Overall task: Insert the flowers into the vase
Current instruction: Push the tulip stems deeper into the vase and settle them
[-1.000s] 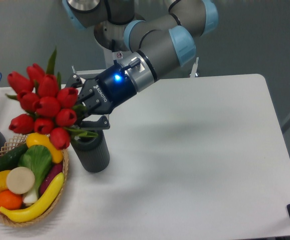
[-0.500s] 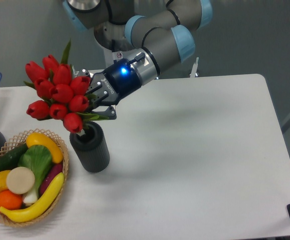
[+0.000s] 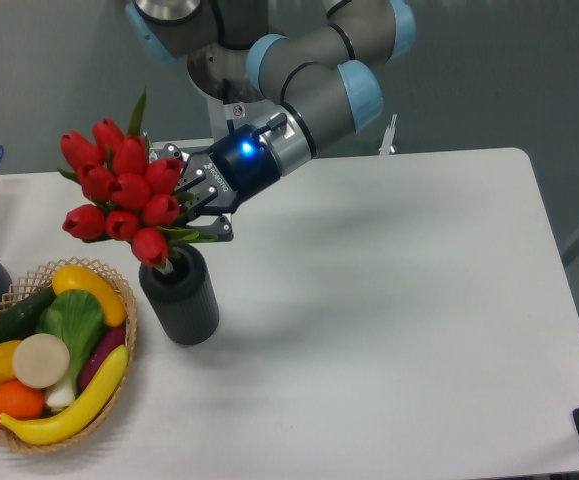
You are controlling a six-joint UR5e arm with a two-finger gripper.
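Near the tabletop's left edge, above the vase (image 3: 179, 300): gripper (image 3: 191, 206) clamped on the flowers (image 3: 121, 194) at the stems, heads tilted up-left. Versus a second ago, bunch lowered and swung more upright, off the wicker basket (image 3: 121, 335); barely shifted in the last half second. Lowest bloom and stem ends now at the vase mouth. Looks lined up for insertion; stems not yet seated, depth unclear.
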